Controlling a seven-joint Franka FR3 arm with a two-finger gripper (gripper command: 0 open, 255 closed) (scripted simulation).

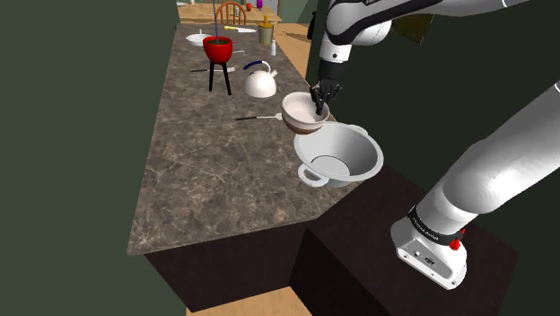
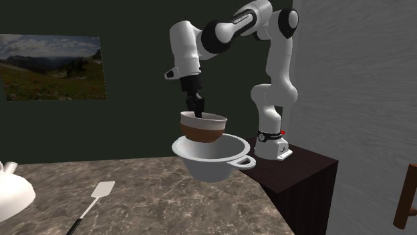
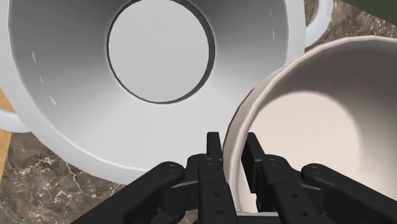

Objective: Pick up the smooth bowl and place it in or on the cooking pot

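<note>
My black gripper [image 1: 319, 105] [image 2: 198, 112] [image 3: 233, 149] is shut on the rim of a bowl [image 1: 301, 112] [image 2: 204, 126] [image 3: 318, 127], cream inside and brown outside. One finger sits inside the rim and one outside. The bowl hangs tilted just above the edge of a wide white cooking pot [image 1: 339, 154] [image 2: 210, 155] [image 3: 83, 83] with two loop handles. The pot stands at the near corner of the marble counter [image 1: 206, 171] [image 2: 167, 200], and its flat round bottom is bare.
On the counter beyond lie a white spatula [image 1: 256, 118] [image 2: 90, 207], a white kettle [image 1: 260, 83] [image 2: 10, 193] and a red pot on a black stand [image 1: 217, 54]. A dark cabinet [image 1: 359, 233] [image 2: 301, 173] carries the arm's base. A landscape picture [image 2: 50, 67] hangs on the wall.
</note>
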